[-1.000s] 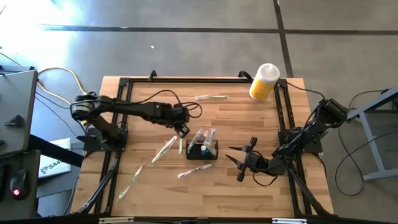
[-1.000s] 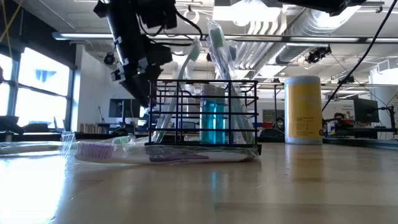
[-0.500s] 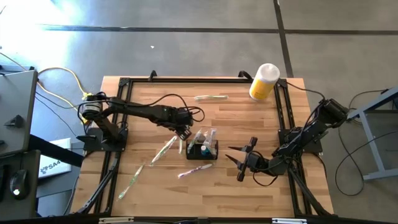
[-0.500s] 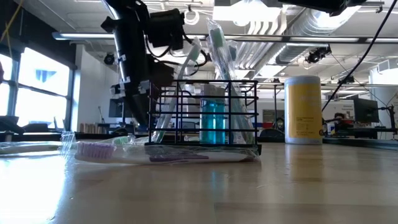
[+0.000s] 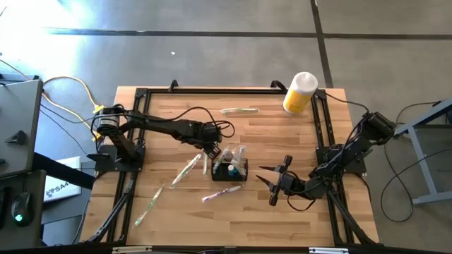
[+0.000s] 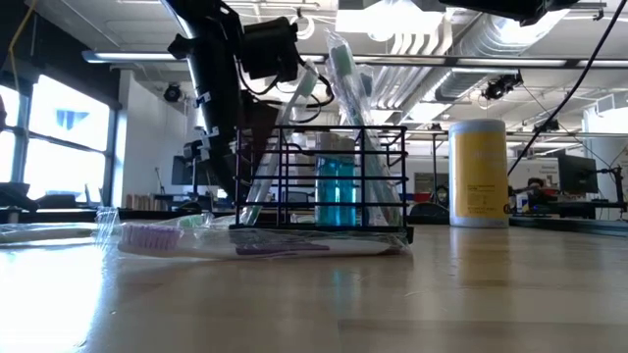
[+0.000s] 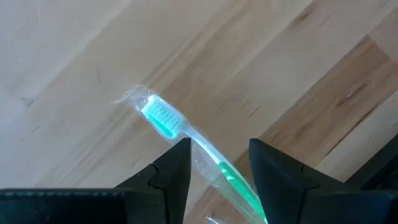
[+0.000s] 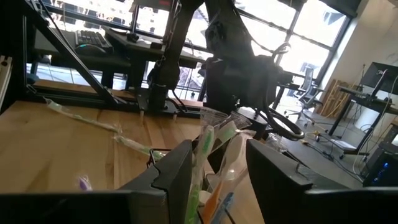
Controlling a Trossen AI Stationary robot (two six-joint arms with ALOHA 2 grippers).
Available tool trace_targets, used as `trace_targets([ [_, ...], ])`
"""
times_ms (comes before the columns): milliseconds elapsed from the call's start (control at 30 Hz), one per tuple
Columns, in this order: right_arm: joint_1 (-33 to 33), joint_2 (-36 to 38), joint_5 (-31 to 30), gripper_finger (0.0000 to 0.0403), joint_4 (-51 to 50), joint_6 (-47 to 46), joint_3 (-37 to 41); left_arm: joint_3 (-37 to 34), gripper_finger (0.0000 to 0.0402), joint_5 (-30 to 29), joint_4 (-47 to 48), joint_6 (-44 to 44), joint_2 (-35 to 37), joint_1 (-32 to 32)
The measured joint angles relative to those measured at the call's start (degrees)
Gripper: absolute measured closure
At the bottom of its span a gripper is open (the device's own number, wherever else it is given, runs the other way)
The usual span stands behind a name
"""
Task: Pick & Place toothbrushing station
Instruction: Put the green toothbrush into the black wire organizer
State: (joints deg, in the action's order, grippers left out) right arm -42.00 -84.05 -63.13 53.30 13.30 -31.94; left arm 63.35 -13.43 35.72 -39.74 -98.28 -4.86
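Observation:
The toothbrushing station (image 5: 230,170), a small black wire box, stands on its base mid-table. It holds a blue item (image 6: 336,191) and wrapped toothbrushes (image 6: 343,69) that lean on its top rim. My left gripper (image 5: 211,150) is just left of the box, pointing steeply down and open. In the left wrist view its fingers (image 7: 219,146) stand on either side of a green wrapped toothbrush (image 7: 163,118) lying flat on the table; no touch shows. My right gripper (image 5: 263,178) waits open to the right of the box, level and pointing at it (image 8: 217,149).
More wrapped toothbrushes lie loose on the wood: two left of the box (image 5: 187,169), one near the front left (image 5: 150,204), a purple one in front of the box (image 5: 222,192) and one at the back (image 5: 240,110). A yellow bottle (image 5: 300,93) stands at the back right.
My left gripper has come down and moved a little toward the table's right edge, closer to the box's left side. The box, the toothbrushes and my right arm have kept still.

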Motion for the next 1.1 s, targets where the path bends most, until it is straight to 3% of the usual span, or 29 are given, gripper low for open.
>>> trace_targets([
  [400,0.0,0.0,0.0,0.0259,0.0,0.0,0.0,-0.4,0.0247,-2.2,2.5,0.8,1.6,0.0],
  [700,0.0,0.0,0.0,0.0259,0.0,0.0,0.0,-0.3,0.0247,-2.3,3.1,-3.7,2.3,-1.1],
  [1100,0.0,0.0,0.2,0.0259,0.0,3.0,0.0,-0.3,0.0247,8.5,3.8,-15.3,2.3,-6.3],
])
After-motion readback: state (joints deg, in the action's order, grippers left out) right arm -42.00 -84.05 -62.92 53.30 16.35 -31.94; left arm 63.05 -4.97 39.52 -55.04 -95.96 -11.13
